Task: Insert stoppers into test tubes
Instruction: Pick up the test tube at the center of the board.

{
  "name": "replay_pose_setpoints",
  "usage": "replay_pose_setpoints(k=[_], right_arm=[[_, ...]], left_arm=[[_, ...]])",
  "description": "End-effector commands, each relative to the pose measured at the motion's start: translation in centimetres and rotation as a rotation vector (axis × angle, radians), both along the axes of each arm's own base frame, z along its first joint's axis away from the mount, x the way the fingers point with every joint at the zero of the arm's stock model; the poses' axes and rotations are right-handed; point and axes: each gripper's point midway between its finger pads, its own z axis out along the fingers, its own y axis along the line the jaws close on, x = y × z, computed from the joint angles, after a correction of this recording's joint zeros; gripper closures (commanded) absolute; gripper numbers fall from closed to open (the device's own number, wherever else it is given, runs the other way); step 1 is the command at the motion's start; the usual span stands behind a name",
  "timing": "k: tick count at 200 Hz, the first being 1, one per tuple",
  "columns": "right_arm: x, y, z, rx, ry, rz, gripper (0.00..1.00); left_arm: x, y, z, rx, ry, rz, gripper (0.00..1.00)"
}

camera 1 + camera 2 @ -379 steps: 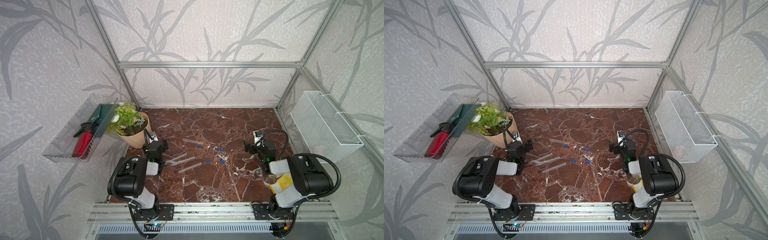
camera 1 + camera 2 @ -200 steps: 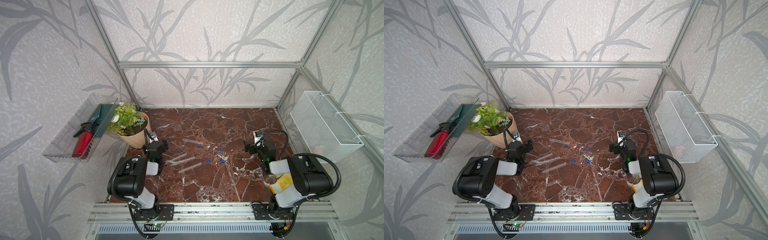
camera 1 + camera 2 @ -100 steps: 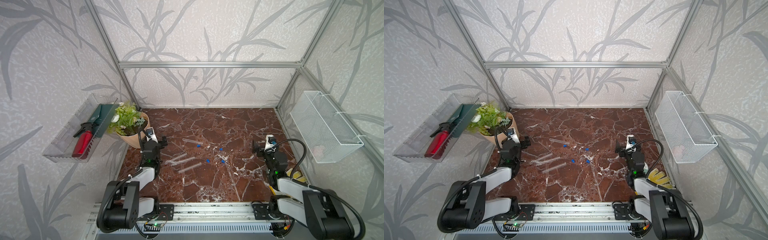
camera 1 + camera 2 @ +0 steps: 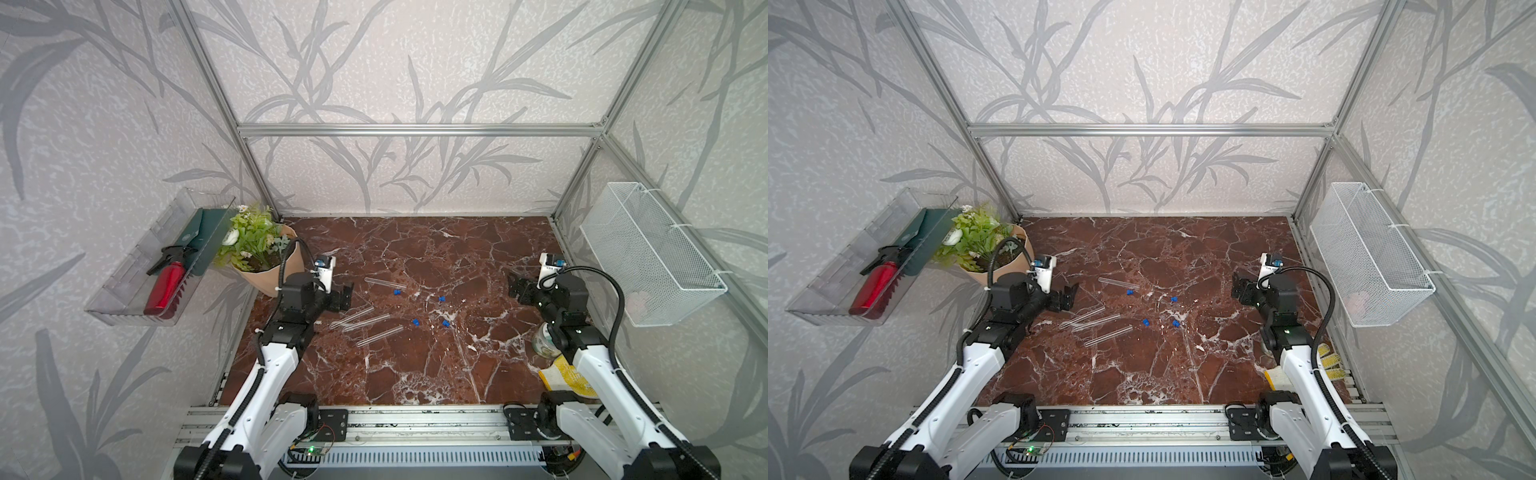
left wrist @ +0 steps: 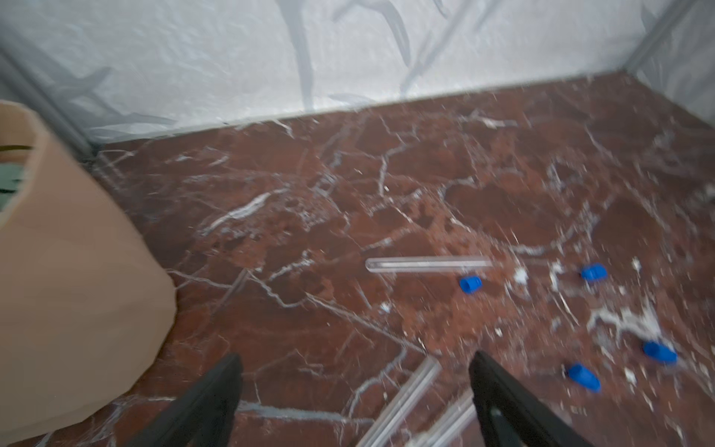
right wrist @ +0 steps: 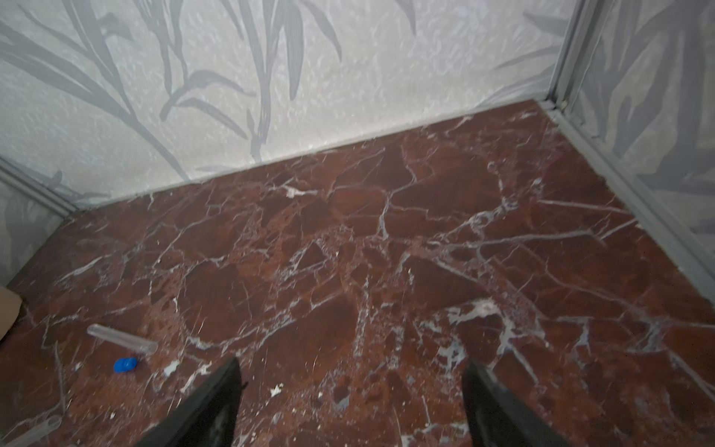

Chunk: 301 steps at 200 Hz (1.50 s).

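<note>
Left gripper (image 4: 344,296): mine, jaws spread wide, nothing held, poised near the left edge of the marble surface (image 4: 415,374), which is red-brown, white-veined and glossy. Test tubes (image 4: 368,322): four, clear, slender, round-ended. Three lie side by side just beside that gripper toward the middle, long axes slanting from near left to far right. The fourth tube (image 4: 380,282) lies apart, farther back. Stoppers (image 4: 415,322): four tiny blue plugs, loose about the middle, none seated. Right gripper (image 4: 515,286): mine, equally wide, empty, near the right edge, well apart from the tubes. Judged: my left arm is nearer the tubes, and the stoppers sit between both.
</note>
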Motion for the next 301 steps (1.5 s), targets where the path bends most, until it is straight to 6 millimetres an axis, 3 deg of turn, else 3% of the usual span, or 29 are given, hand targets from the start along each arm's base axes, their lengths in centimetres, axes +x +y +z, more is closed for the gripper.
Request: replay_pose_setpoints(k=[1, 17, 64, 120, 163, 301], right_arm=[[-2.4, 2.1, -1.4, 0.045, 0.186, 0.084, 0.18], [-3.1, 3.1, -1.4, 0.042, 0.228, 0.125, 0.24], [-4.1, 4.8, -0.9, 0.001, 0.231, 0.158, 0.25], [-4.4, 4.9, -1.4, -0.015, 0.249, 0.149, 0.28], [-4.7, 4.7, -1.3, -0.027, 0.243, 0.141, 0.29], [-4.9, 4.1, -1.7, -0.045, 0.225, 0.119, 0.29]], left_arm=[[-4.8, -2.6, -3.7, 0.223, 0.175, -0.262, 0.11], [-6.1, -3.5, -5.0, 0.356, 0.215, -0.346, 0.12], [-9.7, -5.8, -8.6, 0.57, 0.323, -0.621, 0.19], [-8.5, -7.7, -11.0, 0.64, 0.378, -0.708, 0.25], [-6.9, -8.1, -12.0, 0.651, 0.414, -0.672, 0.31], [-7.1, -9.3, -15.9, 0.616, 0.607, -0.713, 0.53]])
